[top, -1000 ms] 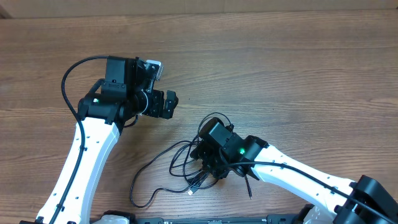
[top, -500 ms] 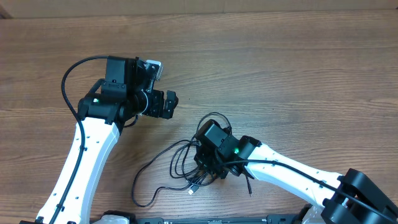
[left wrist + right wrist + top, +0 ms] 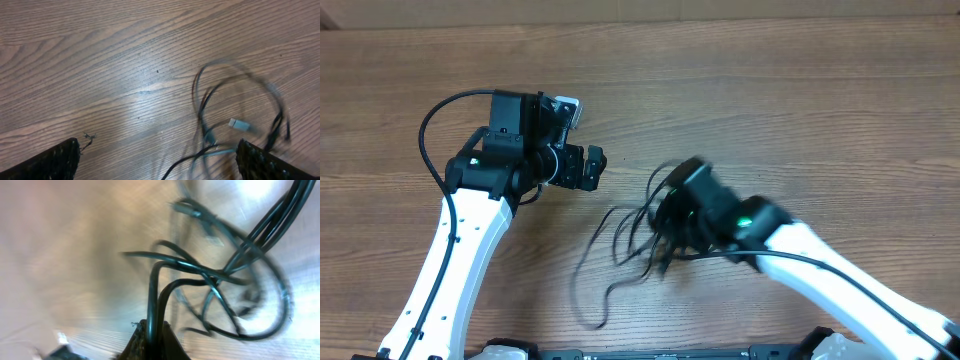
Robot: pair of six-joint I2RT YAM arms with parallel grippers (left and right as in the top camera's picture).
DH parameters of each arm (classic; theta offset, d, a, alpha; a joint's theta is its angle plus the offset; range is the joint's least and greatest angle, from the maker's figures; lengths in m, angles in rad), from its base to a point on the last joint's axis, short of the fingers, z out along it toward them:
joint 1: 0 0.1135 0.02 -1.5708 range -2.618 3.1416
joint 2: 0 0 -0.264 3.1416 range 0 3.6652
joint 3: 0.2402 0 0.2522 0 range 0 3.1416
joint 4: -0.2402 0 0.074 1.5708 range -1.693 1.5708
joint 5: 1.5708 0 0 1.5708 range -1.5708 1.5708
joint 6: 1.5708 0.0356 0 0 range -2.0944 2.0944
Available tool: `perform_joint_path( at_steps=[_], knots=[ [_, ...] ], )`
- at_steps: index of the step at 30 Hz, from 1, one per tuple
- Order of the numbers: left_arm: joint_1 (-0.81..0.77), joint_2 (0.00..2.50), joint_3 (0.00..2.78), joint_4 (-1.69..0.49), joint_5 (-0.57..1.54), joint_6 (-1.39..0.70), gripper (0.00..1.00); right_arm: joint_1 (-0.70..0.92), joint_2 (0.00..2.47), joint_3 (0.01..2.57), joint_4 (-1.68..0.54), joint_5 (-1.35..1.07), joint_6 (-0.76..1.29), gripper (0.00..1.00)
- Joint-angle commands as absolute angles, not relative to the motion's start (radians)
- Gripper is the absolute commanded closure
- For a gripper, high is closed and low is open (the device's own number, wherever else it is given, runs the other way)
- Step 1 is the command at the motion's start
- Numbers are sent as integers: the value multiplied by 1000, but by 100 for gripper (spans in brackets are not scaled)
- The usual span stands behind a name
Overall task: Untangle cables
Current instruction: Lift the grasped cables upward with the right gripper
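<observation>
The cables (image 3: 618, 238) are thin black cords in a tangle being lifted off the wooden table, blurred by motion. My right gripper (image 3: 663, 222) is shut on them at the tangle's right side. In the right wrist view two strands (image 3: 159, 300) run up from between the closed fingers of the right gripper (image 3: 156, 330), and loops (image 3: 250, 300) hang beyond. My left gripper (image 3: 597, 168) stands open to the upper left of the tangle, apart from it. In the left wrist view the cables (image 3: 201, 102) and a small grey plug (image 3: 239, 124) lie ahead of the open left gripper (image 3: 157, 152), toward its right finger.
The left arm's thick black wire (image 3: 424, 135) arcs out to the far left. The table's far edge (image 3: 720, 22) runs along the top of the overhead view. The right arm (image 3: 840, 280) stretches in from the lower right corner.
My right gripper has shut on the cables and swung up and to the right, dragging the tangle with it. The left arm has not moved.
</observation>
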State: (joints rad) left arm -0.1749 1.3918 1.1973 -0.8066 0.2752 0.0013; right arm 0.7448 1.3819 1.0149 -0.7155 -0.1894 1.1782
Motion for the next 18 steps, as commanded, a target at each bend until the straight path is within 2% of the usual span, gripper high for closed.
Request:
perform_joint_path(
  at_steps=[1,10,18],
  knots=[
    [-175,1386,1195,-804,269,-7,0,669,1244,1171,-771,-130,996,96],
    [-175,1386,1195,-804,269,-7,0,617,1076,1429,-777,-93,743,96],
    [-175,1386,1195,-804,269,-7,0,617,1040,1441,-853,-34,608,96]
  ],
)
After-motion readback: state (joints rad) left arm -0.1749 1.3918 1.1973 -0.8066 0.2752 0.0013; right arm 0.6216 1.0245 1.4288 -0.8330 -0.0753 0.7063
